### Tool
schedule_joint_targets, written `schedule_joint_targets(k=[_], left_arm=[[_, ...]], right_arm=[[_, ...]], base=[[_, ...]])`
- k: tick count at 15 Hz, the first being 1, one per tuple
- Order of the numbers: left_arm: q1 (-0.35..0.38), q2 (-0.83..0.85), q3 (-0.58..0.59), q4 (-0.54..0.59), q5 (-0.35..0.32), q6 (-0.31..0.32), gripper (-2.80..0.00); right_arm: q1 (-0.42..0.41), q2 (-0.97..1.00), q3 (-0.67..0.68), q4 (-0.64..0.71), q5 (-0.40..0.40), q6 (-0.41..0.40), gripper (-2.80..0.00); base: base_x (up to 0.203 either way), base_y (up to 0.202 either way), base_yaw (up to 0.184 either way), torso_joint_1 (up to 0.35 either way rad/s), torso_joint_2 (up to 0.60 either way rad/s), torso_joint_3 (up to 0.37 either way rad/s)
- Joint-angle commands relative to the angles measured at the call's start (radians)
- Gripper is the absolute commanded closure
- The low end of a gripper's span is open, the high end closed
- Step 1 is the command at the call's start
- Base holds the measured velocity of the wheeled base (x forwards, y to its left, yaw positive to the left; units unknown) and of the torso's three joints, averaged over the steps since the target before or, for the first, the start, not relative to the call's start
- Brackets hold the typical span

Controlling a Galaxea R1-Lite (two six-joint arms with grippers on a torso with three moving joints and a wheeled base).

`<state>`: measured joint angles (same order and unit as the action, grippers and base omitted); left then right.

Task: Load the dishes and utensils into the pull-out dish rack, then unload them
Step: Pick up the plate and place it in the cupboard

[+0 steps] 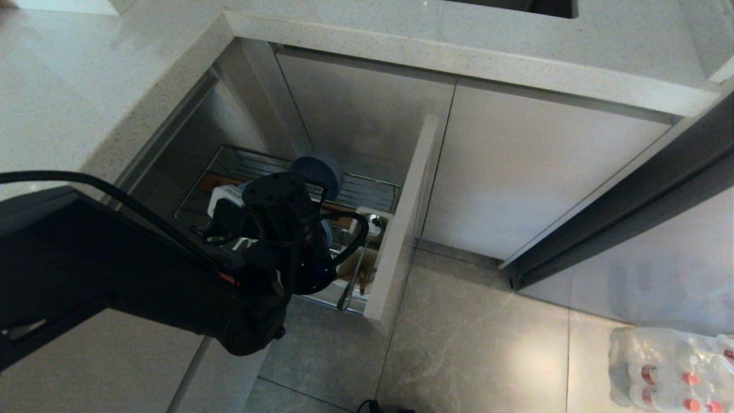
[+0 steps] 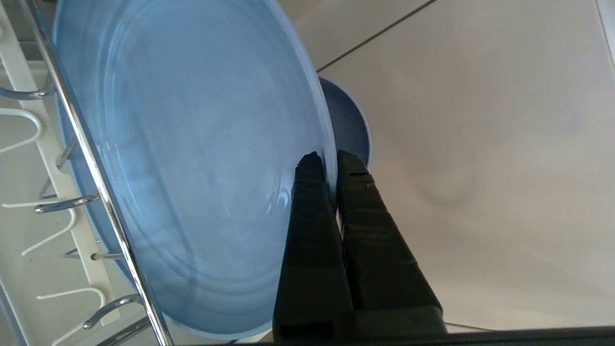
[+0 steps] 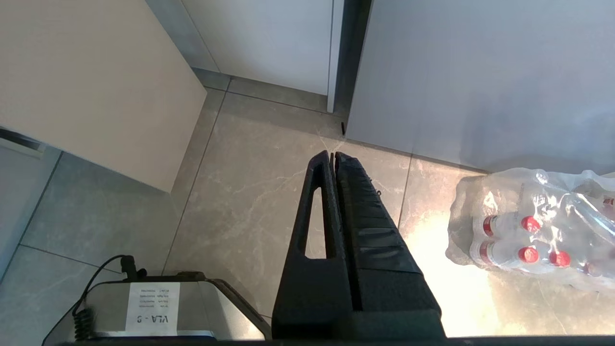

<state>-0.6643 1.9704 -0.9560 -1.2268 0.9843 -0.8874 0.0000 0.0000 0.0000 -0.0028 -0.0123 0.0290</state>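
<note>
My left gripper (image 2: 330, 156) is shut on the rim of the light-blue plate (image 2: 192, 144), one finger on each face. The plate stands on edge against the chrome wires (image 2: 96, 168) and white hooks (image 2: 29, 129) of the pull-out dish rack (image 1: 373, 189). The matching blue bowl (image 2: 348, 120) sits just behind it, also seen in the head view as the bowl (image 1: 318, 169). There my left arm (image 1: 281, 229) reaches down into the rack and hides the plate. A shiny spoon (image 1: 351, 281) leans at the rack's front corner. My right gripper (image 3: 332, 154) hangs shut and empty over the floor.
The rack's beige front panel (image 1: 401, 229) juts out over the tiled floor. The countertop (image 1: 86, 86) runs above and to the left. A wrapped pack of bottles (image 1: 671, 367) lies on the floor at the right. My base (image 3: 144, 307) is below the right arm.
</note>
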Motion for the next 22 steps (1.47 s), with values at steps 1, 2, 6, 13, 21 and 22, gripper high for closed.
schedule_joint_targets(k=[1, 2, 6, 13, 21, 22], left_arm=[[0.0, -0.001, 0.0, -0.001, 0.008, -0.005, 0.0], [0.0, -0.001, 0.0, 0.01, 0.009, -0.007, 0.0], [0.002, 0.004, 0.002, 0.027, 0.01, -0.012, 0.0], [0.003, 0.03, 0.003, 0.027, 0.01, -0.027, 0.0], [0.003, 0.033, 0.003, 0.027, 0.009, -0.027, 0.0], [0.004, 0.033, 0.003, 0.027, 0.009, -0.027, 0.0]], right_arm=[[0.0, 0.002, 0.0, 0.0, 0.0, 0.0, 0.0], [0.0, 0.002, 0.0, 0.0, 0.0, 0.0, 0.0], [0.0, 0.001, 0.0, 0.0, 0.0, 0.0, 0.0], [0.0, 0.002, 0.0, 0.0, 0.0, 0.0, 0.0], [0.0, 0.002, 0.0, 0.0, 0.0, 0.0, 0.0], [0.0, 0.002, 0.0, 0.0, 0.0, 0.0, 0.0]], base=[[0.0, 0.0, 0.0, 0.0, 0.0, 0.0], [0.0, 0.0, 0.0, 0.0, 0.0, 0.0], [0.0, 0.0, 0.0, 0.0, 0.0, 0.0], [0.0, 0.0, 0.0, 0.0, 0.0, 0.0], [0.0, 0.0, 0.0, 0.0, 0.0, 0.0], [0.0, 0.0, 0.0, 0.0, 0.0, 0.0]])
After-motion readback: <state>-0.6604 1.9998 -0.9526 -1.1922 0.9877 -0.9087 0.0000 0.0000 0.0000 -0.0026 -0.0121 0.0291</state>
